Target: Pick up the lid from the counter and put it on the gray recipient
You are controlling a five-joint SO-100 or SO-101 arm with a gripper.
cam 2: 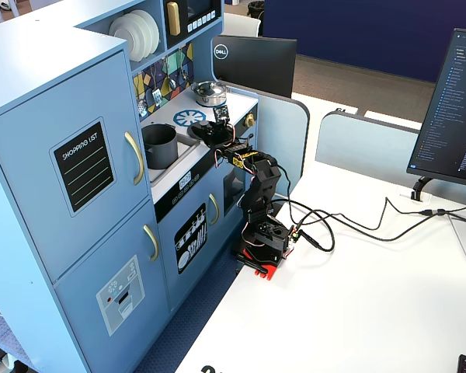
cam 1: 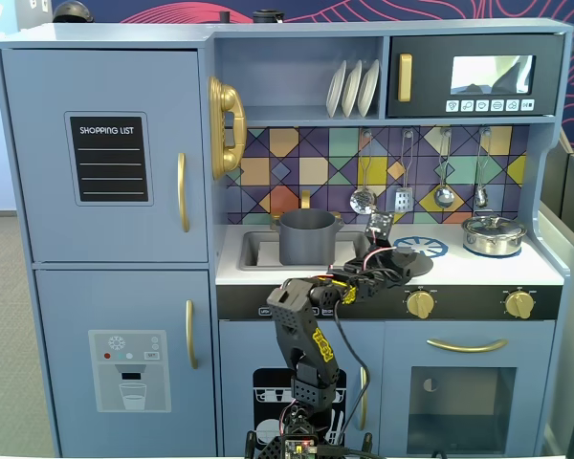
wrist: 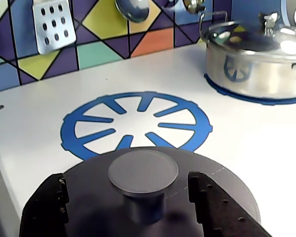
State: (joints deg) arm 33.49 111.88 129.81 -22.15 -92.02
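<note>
The lid (wrist: 143, 170) is a matte dark-gray disc with a central knob. It lies on the white counter, just in front of the blue-and-white burner disc (wrist: 138, 121). My gripper (wrist: 127, 181) is open, with one jaw on each side of the knob and a gap on both sides. In a fixed view the lid (cam 1: 408, 262) is near the counter's front edge, with the gripper (cam 1: 387, 251) over it. The gray pot (cam 1: 307, 237) stands upright in the sink to the left, uncovered. It also shows in the other fixed view (cam 2: 160, 145), apart from the lid (cam 2: 204, 134).
A shiny steel pot (cam 1: 494, 234) with its own lid stands at the counter's right and shows in the wrist view (wrist: 256, 64). Utensils (cam 1: 405, 196) hang on the tiled backsplash. The sink rim (cam 1: 249, 251) lies left of the gray pot.
</note>
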